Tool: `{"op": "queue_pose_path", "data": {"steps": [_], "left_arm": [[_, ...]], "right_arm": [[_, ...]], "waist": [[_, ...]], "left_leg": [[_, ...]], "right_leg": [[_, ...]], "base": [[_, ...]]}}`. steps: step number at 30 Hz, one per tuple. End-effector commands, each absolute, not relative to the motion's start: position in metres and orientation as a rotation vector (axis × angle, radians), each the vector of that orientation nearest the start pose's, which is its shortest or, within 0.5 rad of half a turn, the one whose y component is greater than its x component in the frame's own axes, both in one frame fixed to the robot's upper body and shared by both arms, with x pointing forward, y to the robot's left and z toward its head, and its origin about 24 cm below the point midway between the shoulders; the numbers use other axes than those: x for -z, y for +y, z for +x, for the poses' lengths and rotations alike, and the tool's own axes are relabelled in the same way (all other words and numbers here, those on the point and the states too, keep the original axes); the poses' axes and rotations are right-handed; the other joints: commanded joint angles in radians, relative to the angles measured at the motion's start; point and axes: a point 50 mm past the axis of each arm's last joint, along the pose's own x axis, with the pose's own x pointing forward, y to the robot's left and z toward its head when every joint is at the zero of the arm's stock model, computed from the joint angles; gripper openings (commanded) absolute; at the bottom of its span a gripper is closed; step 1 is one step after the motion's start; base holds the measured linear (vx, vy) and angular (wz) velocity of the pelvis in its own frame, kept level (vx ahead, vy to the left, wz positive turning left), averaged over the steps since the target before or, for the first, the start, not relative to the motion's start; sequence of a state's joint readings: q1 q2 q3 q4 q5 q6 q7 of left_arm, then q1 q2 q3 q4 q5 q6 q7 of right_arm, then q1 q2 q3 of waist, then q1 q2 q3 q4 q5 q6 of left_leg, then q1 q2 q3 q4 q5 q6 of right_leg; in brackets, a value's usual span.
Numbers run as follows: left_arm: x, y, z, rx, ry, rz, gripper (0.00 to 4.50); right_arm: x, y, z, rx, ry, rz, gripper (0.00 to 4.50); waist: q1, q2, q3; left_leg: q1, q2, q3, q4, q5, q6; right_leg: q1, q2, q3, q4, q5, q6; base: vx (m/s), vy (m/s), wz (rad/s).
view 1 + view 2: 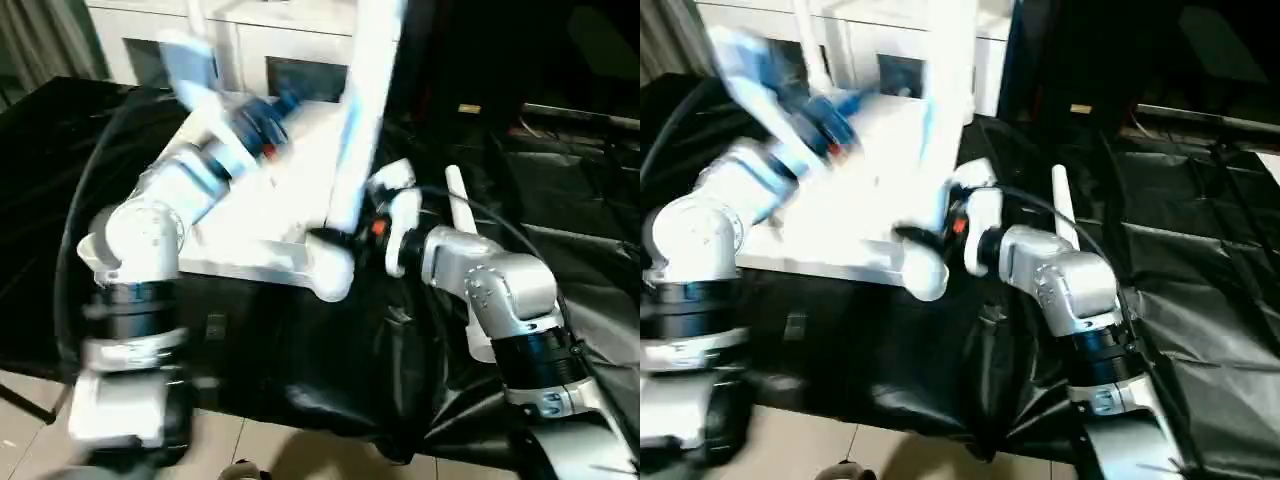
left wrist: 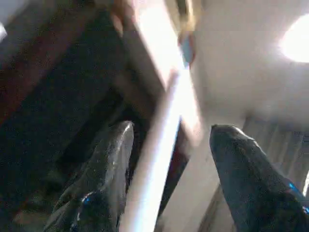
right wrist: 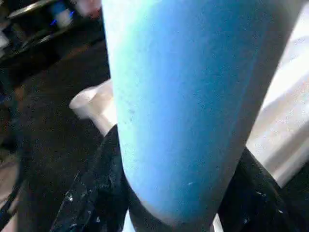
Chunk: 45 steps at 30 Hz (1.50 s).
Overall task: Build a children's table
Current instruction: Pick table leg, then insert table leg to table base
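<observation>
R gripper point(image 1: 335, 237): fingers point(image 3: 91, 193) sit either side of the upright leg point(image 1: 358, 120), pinching it low down, above the near corner of the tabletop point(image 1: 270, 190). Leg's long axis runs near vertical, leaning slightly. Can't tell if its foot is seated in the corner socket or not.

L gripper point(image 2: 169, 159): fingers point(image 2: 104, 164) spread wide, a thin pale bar running up between them w/o clear contact on either pad; what that bar is, can't tell. In the head views the L forearm reaches over the tabletop's far side, heavily blurred.

R arm is plainly the nearer to the leg; L is well apart from it.

Tabletop lies underside-up on the black-covered bench point(image 1: 300, 350), nearer its L edge. White cabinet point(image 1: 270, 45) behind.

Writing/brands: none readable.
</observation>
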<state>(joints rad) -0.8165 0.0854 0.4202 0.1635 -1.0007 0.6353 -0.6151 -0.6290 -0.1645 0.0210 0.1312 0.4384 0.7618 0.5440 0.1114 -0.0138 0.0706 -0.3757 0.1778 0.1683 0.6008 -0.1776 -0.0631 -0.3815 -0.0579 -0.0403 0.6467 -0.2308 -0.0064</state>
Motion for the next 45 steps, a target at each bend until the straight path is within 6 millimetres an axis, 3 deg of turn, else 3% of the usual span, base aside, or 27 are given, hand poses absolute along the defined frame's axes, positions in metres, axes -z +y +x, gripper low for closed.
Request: {"op": "queue_pose_path", "data": {"steps": [1,2,3,4,5,8,9,10,11,12,13,15,17,18,19,20,21,22,24,29,37,45], "left_arm": [[-0.227,0.142,0.338,1.004,-0.342,-0.725,2.88],[-0.217,0.139,0.339,0.991,-0.283,-0.569,2.88],[-0.197,0.136,0.34,0.985,-0.184,-0.308,2.88],[-0.185,0.134,0.34,0.996,-0.129,-0.175,2.88],[-0.171,0.134,0.338,1.016,-0.071,-0.045,2.88],[-0.123,0.137,0.336,1.086,0.113,0.352,3.15],[-0.117,0.138,0.335,1.108,0.136,0.383,3.22],[-0.099,0.141,0.331,1.173,0.216,0.445,3.25],[-0.097,0.142,0.331,1.182,0.225,0.448,3.33],[-0.087,0.144,0.329,1.218,0.27,0.457,3.44],[-0.085,0.144,0.329,1.225,0.28,0.458,3.02],[-0.077,0.15,0.334,1.2,0.323,0.527,2.92],[-0.072,0.156,0.339,1.181,0.36,0.598,2.82],[-0.072,0.156,0.34,1.178,0.363,0.605,2.82],[-0.072,0.159,0.344,1.163,0.371,0.627,2.64],[-0.071,0.161,0.347,1.158,0.379,0.645,2.51],[-0.071,0.161,0.347,1.158,0.379,0.645,2.49],[-0.07,0.161,0.348,1.161,0.385,0.654,2.5],[-0.07,0.164,0.35,1.169,0.4,0.676,2.25],[-0.071,0.166,0.355,1.164,0.416,0.718,1.88],[-0.069,0.175,0.361,1.121,0.476,0.803,1.14],[-0.068,0.179,0.356,1.213,0.579,0.754,0.58]], "right_arm": [[-0.134,-0.107,0.342,-0.7,0.203,0.175,1.86],[-0.132,-0.111,0.343,-0.671,0.199,0.137,1.86],[-0.13,-0.115,0.344,-0.638,0.181,0.083,1.86],[-0.129,-0.117,0.344,-0.63,0.158,0.066,1.86],[-0.129,-0.118,0.344,-0.626,0.13,0.052,1.86],[-0.122,-0.127,0.341,-0.569,0.136,0.052,1.86],[-0.122,-0.128,0.341,-0.563,0.134,0.054,1.86],[-0.119,-0.129,0.336,-0.569,0.144,0.083,1.86],[-0.119,-0.129,0.335,-0.57,0.145,0.085,1.86],[-0.118,-0.13,0.332,-0.577,0.149,0.091,1.86],[-0.118,-0.13,0.331,-0.578,0.149,0.09,1.86],[-0.116,-0.13,0.327,-0.587,0.153,0.084,1.86],[-0.114,-0.13,0.323,-0.592,0.153,0.079,1.86],[-0.114,-0.13,0.323,-0.592,0.152,0.078,1.86],[-0.113,-0.13,0.321,-0.595,0.148,0.075,1.86],[-0.113,-0.13,0.32,-0.596,0.146,0.073,1.86],[-0.113,-0.13,0.32,-0.596,0.146,0.073,1.86],[-0.113,-0.13,0.319,-0.597,0.146,0.072,1.86],[-0.113,-0.13,0.317,-0.606,0.149,0.067,1.86],[-0.112,-0.129,0.313,-0.637,0.16,0.047,1.86],[-0.113,-0.126,0.312,-0.659,0.157,0.035,1.86],[-0.114,-0.125,0.313,-0.679,0.154,0.026,1.86]], "waist": [[0.002,0.015,-0.084],[-0.001,0.016,-0.083],[0.0,0.018,-0.081],[0.003,0.017,-0.081],[0.002,0.021,-0.083],[0.0,0.02,-0.085],[0.002,0.022,-0.087],[-0.001,0.027,-0.088],[-0.003,0.026,-0.088],[-0.004,0.032,-0.09],[-0.006,0.03,-0.089],[-0.009,0.037,-0.086],[-0.014,0.032,-0.085],[-0.017,0.037,-0.086],[-0.019,0.034,-0.084],[-0.021,0.045,-0.085],[-0.022,0.042,-0.085],[-0.022,0.038,-0.086],[-0.022,0.048,-0.088],[-0.023,0.05,-0.089],[-0.022,0.058,-0.087],[-0.027,0.048,-0.088]], "left_leg": [[0.014,0.037,-0.013,-0.06,-0.084,-0.03],[0.016,0.039,-0.013,-0.062,-0.086,-0.034],[0.018,0.042,-0.017,-0.067,-0.092,-0.032],[0.019,0.045,-0.02,-0.069,-0.095,-0.032],[0.021,0.045,-0.018,-0.068,-0.1,-0.047],[0.022,0.043,-0.017,-0.07,-0.091,-0.057],[0.022,0.042,-0.018,-0.069,-0.073,-0.056],[0.021,0.04,-0.018,-0.068,-0.067,-0.06],[0.02,0.04,-0.016,-0.068,-0.074,-0.063],[0.019,0.04,-0.017,-0.066,-0.077,-0.064],[0.019,0.041,-0.016,-0.067,-0.087,-0.063],[0.02,0.041,-0.015,-0.068,-0.121,-0.064],[0.02,0.04,-0.016,-0.069,-0.143,-0.06],[0.02,0.043,-0.018,-0.069,-0.15,-0.06],[0.019,0.042,-0.016,-0.069,-0.15,-0.057],[0.02,0.04,-0.016,-0.067,-0.152,-0.057],[0.02,0.039,-0.015,-0.067,-0.154,-0.055],[0.018,0.041,-0.017,-0.067,-0.148,-0.053],[0.019,0.042,-0.017,-0.064,-0.136,-0.046],[0.016,0.04,-0.017,-0.061,-0.118,-0.028],[0.019,0.045,-0.019,-0.063,-0.15,-0.035],[0.014,0.043,-0.017,-0.062,-0.114,-0.014]], "right_leg": [[0.056,-0.073,0.043,-0.063,0.122,-0.25],[0.055,-0.072,0.044,-0.066,0.085,-0.216],[0.051,-0.073,0.043,-0.073,0.052,-0.193],[0.049,-0.076,0.046,-0.078,0.003,-0.137],[0.047,-0.078,0.048,-0.076,-0.007,-0.112],[0.047,-0.073,0.048,-0.07,0.04,-0.112],[0.048,-0.073,0.047,-0.068,0.077,-0.118],[0.049,-0.073,0.047,-0.065,0.121,-0.136],[0.05,-0.073,0.047,-0.063,0.134,-0.143],[0.051,-0.074,0.045,-0.057,0.176,-0.173],[0.051,-0.074,0.045,-0.059,0.174,-0.18],[0.049,-0.074,0.045,-0.062,0.148,-0.203],[0.053,-0.076,0.047,-0.067,0.111,-0.2],[0.054,-0.081,0.048,-0.065,0.094,-0.204],[0.054,-0.079,0.048,-0.069,0.087,-0.205],[0.052,-0.079,0.048,-0.068,0.08,-0.211],[0.053,-0.078,0.049,-0.072,0.074,-0.211],[0.056,-0.08,0.049,-0.069,0.082,-0.217],[0.054,-0.081,0.049,-0.066,0.106,-0.228],[0.058,-0.079,0.048,-0.064,0.141,-0.245],[0.056,-0.085,0.049,-0.068,0.097,-0.257],[0.059,-0.085,0.049,-0.065,0.137,-0.272]], "base": [[0.0,0.0,0.0],[0.0,0.0,0.0],[0.0,0.0,0.0],[0.0,0.0,0.0],[0.0,0.0,0.0],[0.0,0.0,0.0],[0.0,0.0,0.0],[0.0,0.0,0.0],[0.0,0.0,0.0],[0.0,0.0,0.0],[0.0,0.0,0.0],[0.0,0.0,0.0],[0.0,0.0,0.0],[0.0,0.0,0.0],[0.0,0.0,0.0],[0.0,0.0,0.0],[0.0,0.0,0.0],[0.0,0.0,0.0],[0.0,0.0,0.0],[0.0,0.0,0.0],[0.0,0.0,0.0],[0.0,0.0,0.0]]}}
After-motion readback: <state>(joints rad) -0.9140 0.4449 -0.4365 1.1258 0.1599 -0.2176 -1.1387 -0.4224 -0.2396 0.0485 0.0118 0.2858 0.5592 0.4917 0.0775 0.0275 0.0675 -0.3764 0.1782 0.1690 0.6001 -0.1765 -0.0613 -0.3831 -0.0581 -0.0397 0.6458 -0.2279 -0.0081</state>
